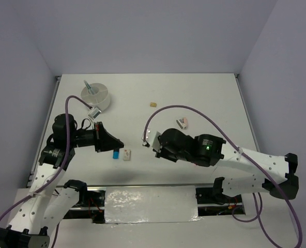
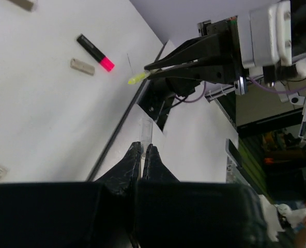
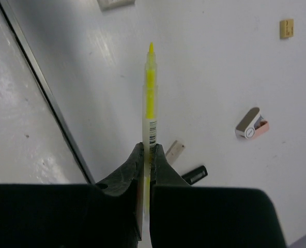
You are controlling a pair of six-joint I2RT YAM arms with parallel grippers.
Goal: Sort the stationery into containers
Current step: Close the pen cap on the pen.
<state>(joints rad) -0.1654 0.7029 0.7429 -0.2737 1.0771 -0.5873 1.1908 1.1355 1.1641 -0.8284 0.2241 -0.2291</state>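
Note:
My right gripper [image 3: 151,150] is shut on the thin yellow-green stick [image 3: 150,98] and holds it above the table, tip pointing at my left gripper [image 1: 120,143]. In the left wrist view the stick's tip [image 2: 137,78] shows in the right gripper's fingers. My left gripper [image 2: 144,147] is shut on a small clear cap-like piece [image 2: 146,129]. The white cup [image 1: 96,96] stands at the back left with a grey pen in it. The blue-and-black marker [image 1: 115,153] and a white eraser [image 1: 127,153] lie below the left gripper. The pink highlighter [image 2: 95,51] lies under the right arm.
A tan eraser [image 1: 153,104] and a grey-and-pink stapler [image 1: 183,122] lie mid-table. Another eraser [image 2: 82,66] lies beside the pink highlighter. A black strip marks the table's near edge [image 3: 49,98]. Grey walls enclose the table on three sides.

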